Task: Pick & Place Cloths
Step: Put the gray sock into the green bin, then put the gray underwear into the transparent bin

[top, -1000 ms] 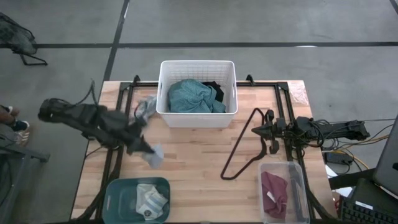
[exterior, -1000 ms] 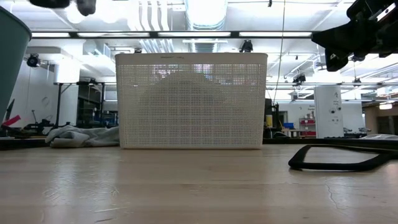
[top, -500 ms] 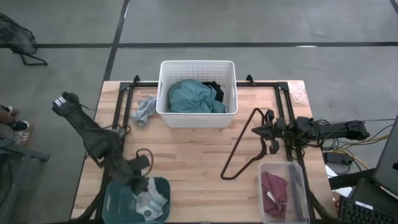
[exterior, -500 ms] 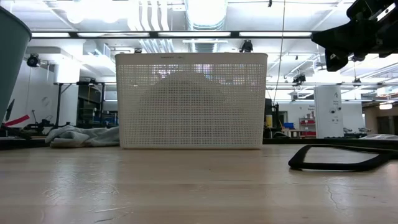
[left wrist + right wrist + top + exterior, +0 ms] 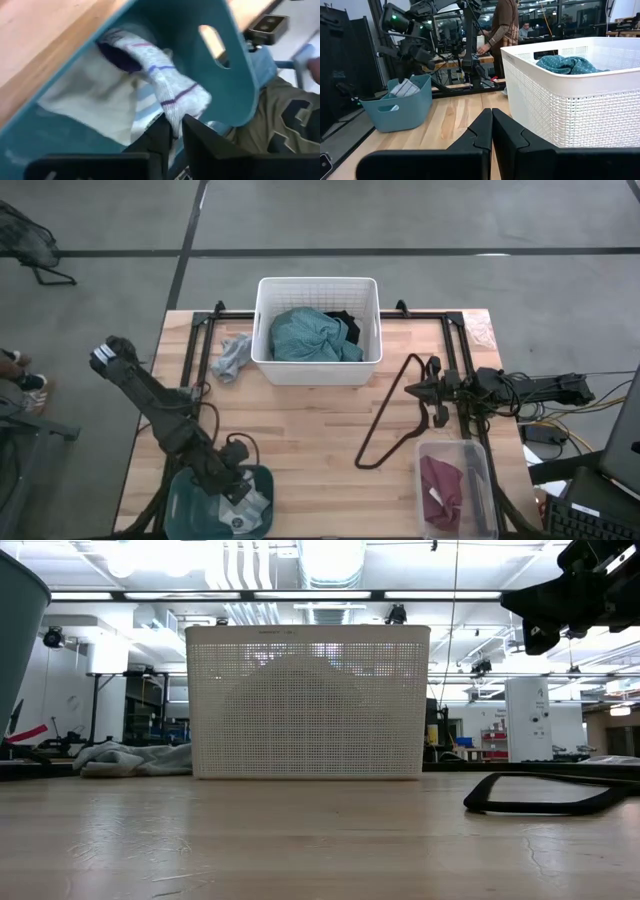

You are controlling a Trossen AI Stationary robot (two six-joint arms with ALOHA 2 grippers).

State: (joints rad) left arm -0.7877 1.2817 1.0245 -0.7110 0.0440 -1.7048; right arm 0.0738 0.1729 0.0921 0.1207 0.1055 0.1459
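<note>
- White bin (image 5: pixel 318 330), at the far middle of the table, holds the teal cloth (image 5: pixel 312 337) and a black cloth (image 5: pixel 344 325) behind it; the teal one is big, crumpled and soft, and it fills most of the bin.
- Teal bin (image 5: pixel 190 498) stands at the near left corner, and the left gripper (image 5: pixel 232 487) is over it, about at rim height. Its jaws are starting to open on a striped sock (image 5: pixel 167 90), thick and knitted, white-grey with purple lines, which lies on a flat white rag (image 5: pixel 95 105).
- Good release, in my judgement, needs the jaws to open while the sock is well below the bin rim, then a straight rise, so the fabric does not catch on a finger and come out again.
- Grey rag (image 5: pixel 232 356) lies on the table just beside the left wall of the white bin; it looks like the next piece to take.
- Maroon cloth (image 5: pixel 442 492) sits folded in the clear bin (image 5: pixel 480 480) at the near right.
- Right gripper (image 5: pixel 438 390) waits at the right side by the hanger (image 5: pixel 385 415), its jaws closed on nothing.
</note>
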